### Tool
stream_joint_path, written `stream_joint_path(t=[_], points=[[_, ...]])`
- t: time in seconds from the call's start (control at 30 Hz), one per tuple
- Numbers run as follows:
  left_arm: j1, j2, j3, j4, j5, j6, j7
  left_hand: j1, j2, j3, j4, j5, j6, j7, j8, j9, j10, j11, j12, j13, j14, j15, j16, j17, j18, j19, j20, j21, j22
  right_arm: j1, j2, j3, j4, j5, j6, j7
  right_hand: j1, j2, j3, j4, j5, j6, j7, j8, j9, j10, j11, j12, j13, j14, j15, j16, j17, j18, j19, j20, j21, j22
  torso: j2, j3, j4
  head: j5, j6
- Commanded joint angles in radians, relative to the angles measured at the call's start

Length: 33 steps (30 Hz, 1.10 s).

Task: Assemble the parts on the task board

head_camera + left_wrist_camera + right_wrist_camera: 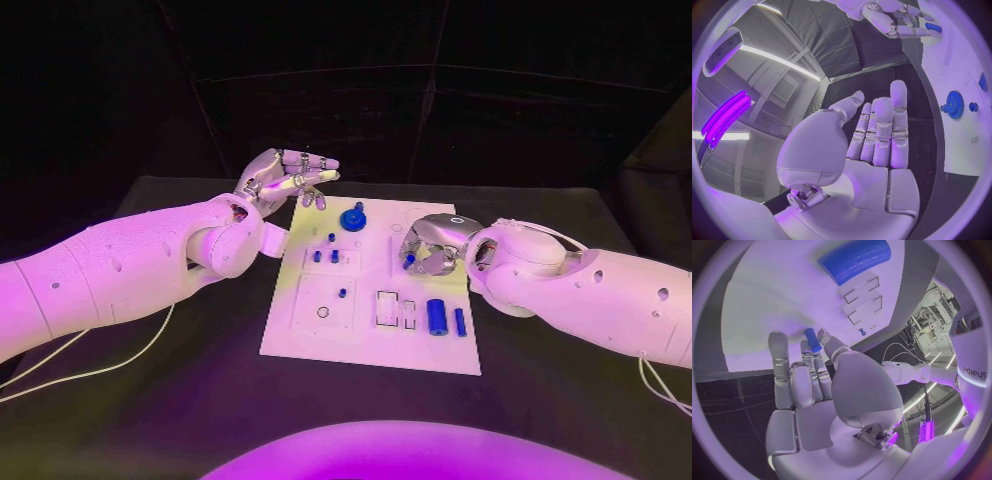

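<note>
Two silver hands poised over a white task board (372, 345) on a black table (173, 400). Left hand (284, 177) raised beyond the board's far left corner, clear of the plate, fingers loosely curled toward one another with nothing between them; seen from its own wrist (879, 135) lying fairly straight, side by side and empty. Right hand (433, 245) lowered over the board's right half near the far edge, fingers curled down around a small blue peg (411, 259); in the right wrist view the same peg (812, 340) pinched upright between thumb and fingertips (807, 352), just above the white surface. Whether the peg touched the board: could not be told.

Elsewhere on the board: blue gear (355, 218) standing near the far edge, also caught in the left wrist view (955, 104); several small blue pegs (326, 254) upright in the middle of the left half; large blue cylinder (437, 316) lying near the right edge, with a slimmer blue rod (460, 320) just beside it; rectangular slots (391, 309) next to the cylinder on its left
</note>
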Motion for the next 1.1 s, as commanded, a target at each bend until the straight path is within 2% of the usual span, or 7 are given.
stream_joint_path(t=[0.03, 0.3, 0.4, 0.47, 0.63, 0.9, 1.1], points=[[0.001, 0.001, 0.001, 0.0, 0.004, 0.012, 0.003, 0.004, 0.003, -0.004, 0.0, -0.003, -0.004, 0.006, 0.005, 0.0, -0.005, 0.004, 0.004, 0.0, -0.006, 0.001, -0.004, -0.001, 0.013, -0.007, 0.001, -0.004, -0.001, 0.002, 0.001, 0.001, 0.0, -0.022, 0.01, -0.007, 0.002, 0.008, 0.006, -0.002, -0.004, 0.009, 0.001, 0.006, 0.002, 0.005, 0.0, -0.001, -0.001, 0.036, -0.009, 0.006, 0.001, 0.01, 0.006, 0.0, 0.004, 0.001, -0.001, 0.0006, -0.0002, 0.0, 0.0], [0.001, 0.002, 0.001, -0.001, 0.004, 0.012, 0.002, 0.004, 0.003, -0.004, 0.0, -0.003, -0.004, 0.006, 0.005, 0.0, -0.005, 0.004, 0.004, 0.0, -0.006, 0.001, -0.004, -0.001, 0.013, -0.007, 0.001, -0.004, -0.001, 0.002, 0.0, 0.001, 0.003, -0.026, -0.011, 0.002, 0.008, 0.018, 0.027, -0.004, -0.007, 0.032, 0.003, 0.011, 0.003, 0.025, 0.0, -0.006, -0.001, 0.037, -0.011, 0.008, 0.004, 0.009, 0.009, -0.002, 0.007, 0.005, 0.0, 0.0003, -0.0004, -0.002, 0.0], [0.001, 0.002, 0.001, -0.001, 0.004, 0.012, 0.002, 0.004, 0.003, -0.004, 0.0, -0.003, -0.004, 0.006, 0.005, 0.0, -0.005, 0.004, 0.004, 0.0, -0.006, 0.001, -0.004, -0.001, 0.013, -0.007, 0.001, -0.004, -0.001, 0.002, -0.001, 0.001, 0.006, -0.017, -0.041, 0.017, 0.019, 0.037, 0.055, -0.006, -0.031, 0.076, 0.002, 0.029, 0.009, 0.075, -0.008, 0.006, 0.003, 0.04, -0.017, 0.014, 0.015, 0.006, 0.018, -0.006, 0.019, 0.022, -0.001, 0.0002, -0.0003, -0.002, 0.0], [0.001, 0.002, 0.001, -0.001, 0.004, 0.012, 0.002, 0.004, 0.003, -0.004, 0.0, -0.003, -0.004, 0.006, 0.005, 0.0, -0.005, 0.004, 0.004, 0.0, -0.006, 0.001, -0.004, -0.001, 0.013, -0.007, 0.001, -0.004, -0.001, 0.001, -0.002, 0.001, 0.008, -0.004, -0.075, 0.028, 0.028, 0.051, 0.076, -0.007, -0.044, 0.105, -0.008, 0.041, 0.013, 0.11, -0.018, 0.014, 0.006, 0.041, -0.025, 0.018, 0.021, 0.006, 0.022, -0.011, 0.024, 0.03, 0.0, 0.0001, -0.0003, -0.003, -0.001], [0.001, 0.002, 0.001, -0.001, 0.004, 0.013, 0.002, 0.004, 0.003, -0.004, 0.0, -0.003, -0.004, 0.006, 0.005, 0.0, -0.005, 0.004, 0.004, 0.0, -0.006, 0.001, -0.004, -0.001, 0.013, -0.007, 0.001, -0.004, -0.001, 0.001, -0.01, 0.001, 0.016, 0.021, -0.157, 0.046, 0.036, 0.068, 0.118, -0.009, -0.051, 0.14, -0.02, 0.053, 0.018, 0.154, -0.033, 0.016, 0.009, 0.047, -0.037, 0.031, 0.046, 0.001, 0.035, -0.025, 0.041, 0.057, -0.001, 0.0003, -0.0002, -0.004, -0.001], [0.0, 0.001, 0.001, -0.003, 0.004, 0.013, 0.001, 0.004, 0.003, -0.004, 0.0, -0.003, -0.004, 0.006, 0.005, 0.0, -0.005, 0.004, 0.004, 0.0, -0.006, 0.001, -0.004, -0.001, 0.013, -0.007, 0.001, -0.004, -0.001, 0.001, -0.042, 0.001, 0.052, 0.032, -0.21, 0.048, 0.042, 0.06, 0.156, -0.021, -0.051, 0.146, -0.019, 0.05, 0.02, 0.168, -0.035, 0.007, 0.01, 0.05, -0.039, 0.04, 0.064, -0.003, 0.044, -0.029, 0.055, 0.079, -0.001, -0.0007, 0.0002, -0.002, -0.001], [0.0, 0.001, 0.001, -0.004, 0.004, 0.014, -0.001, 0.004, 0.003, -0.004, 0.0, -0.003, -0.004, 0.006, 0.005, 0.0, -0.005, 0.004, 0.004, 0.0, -0.006, 0.001, -0.004, -0.001, 0.013, -0.007, 0.001, -0.004, -0.001, 0.002, -0.064, 0.002, 0.127, 0.071, -0.226, 0.061, 0.044, 0.049, 0.168, -0.029, -0.05, 0.145, -0.017, 0.047, 0.019, 0.17, -0.034, 0.003, 0.01, 0.05, -0.039, 0.041, 0.065, -0.003, 0.043, -0.03, 0.057, 0.079, -0.001, -0.0001, 0.0, 0.003, -0.001]])
